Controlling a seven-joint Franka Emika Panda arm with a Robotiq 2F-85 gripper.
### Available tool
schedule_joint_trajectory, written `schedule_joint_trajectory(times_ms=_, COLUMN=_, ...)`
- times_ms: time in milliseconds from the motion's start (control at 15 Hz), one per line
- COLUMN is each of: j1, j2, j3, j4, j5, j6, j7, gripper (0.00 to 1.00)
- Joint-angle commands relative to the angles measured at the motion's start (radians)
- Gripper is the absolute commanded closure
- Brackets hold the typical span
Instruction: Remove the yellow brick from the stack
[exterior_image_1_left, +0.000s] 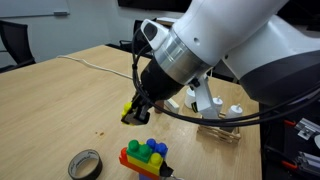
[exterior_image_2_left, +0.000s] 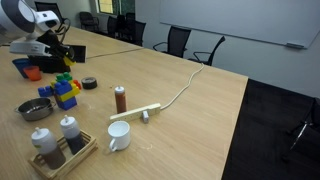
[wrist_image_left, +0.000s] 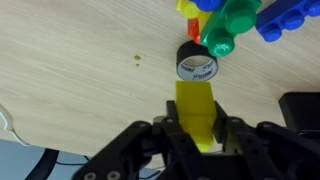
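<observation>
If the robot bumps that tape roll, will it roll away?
Probably not: the tape roll lies flat on the table, so it should slide rather than roll. It looks like a stiff ring, so it likely keeps its shape.

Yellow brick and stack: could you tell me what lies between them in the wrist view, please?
The roll of tape, lying on the table right beside the stack. The yellow brick is held in the gripper.

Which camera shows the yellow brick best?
The wrist view: the yellow brick fills the centre, clamped in the gripper. An exterior view shows it small, partly hidden; elsewhere it is too small to tell.
</observation>
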Motion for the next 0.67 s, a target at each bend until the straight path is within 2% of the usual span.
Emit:
schedule_joint_trajectory(times_ms=0, j1=0.085, j2=-0.084, j3=-0.134, j4=-0.089, j5=-0.136, j6=-0.002, j7=0.158, gripper=0.90)
schedule_joint_trajectory(times_ms=200, j1=0.127, j2=-0.132, j3=-0.215, j4=-0.169, j5=-0.284, j6=-0.008, j7=0.272, gripper=0.90)
schedule_joint_trajectory(times_ms=600, j1=0.157, j2=-0.200, j3=-0.245, j4=-0.363, j5=-0.449, j6=0.001, j7=0.417, gripper=0.90)
